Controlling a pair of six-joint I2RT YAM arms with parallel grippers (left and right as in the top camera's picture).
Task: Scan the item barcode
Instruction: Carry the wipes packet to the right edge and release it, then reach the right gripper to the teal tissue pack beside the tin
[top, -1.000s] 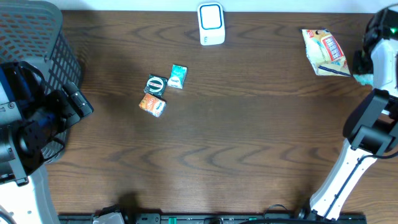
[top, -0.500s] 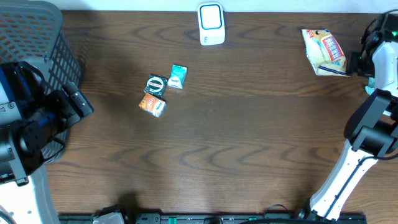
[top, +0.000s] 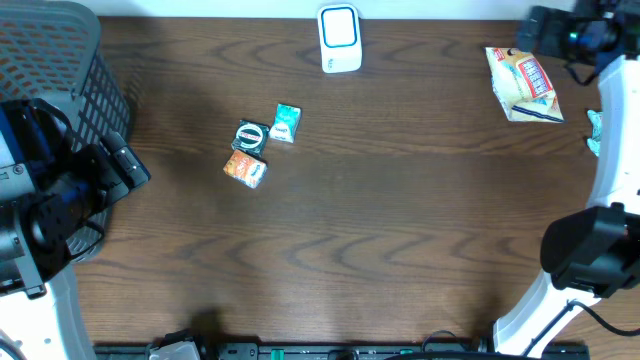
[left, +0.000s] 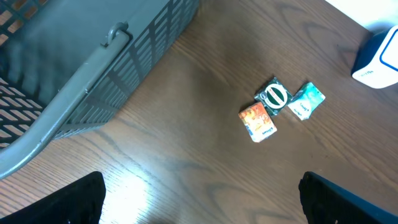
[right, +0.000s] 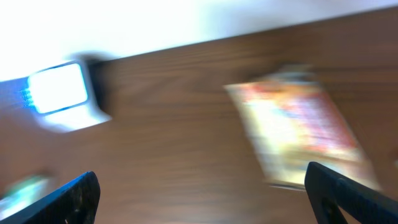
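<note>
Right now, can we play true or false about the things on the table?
1. The orange packet lies beside the dark packet. True.
2. The snack bag is in the basket. False: it lies on the table at the far right, and the basket is on the left.
3. The right gripper holds the snack bag. False: its jaws are open with nothing between them.
4. The white and blue scanner stands at the table's far edge. True.
5. The left gripper is shut on the teal packet. False: it is open and empty, and the teal packet lies apart from it.
</note>
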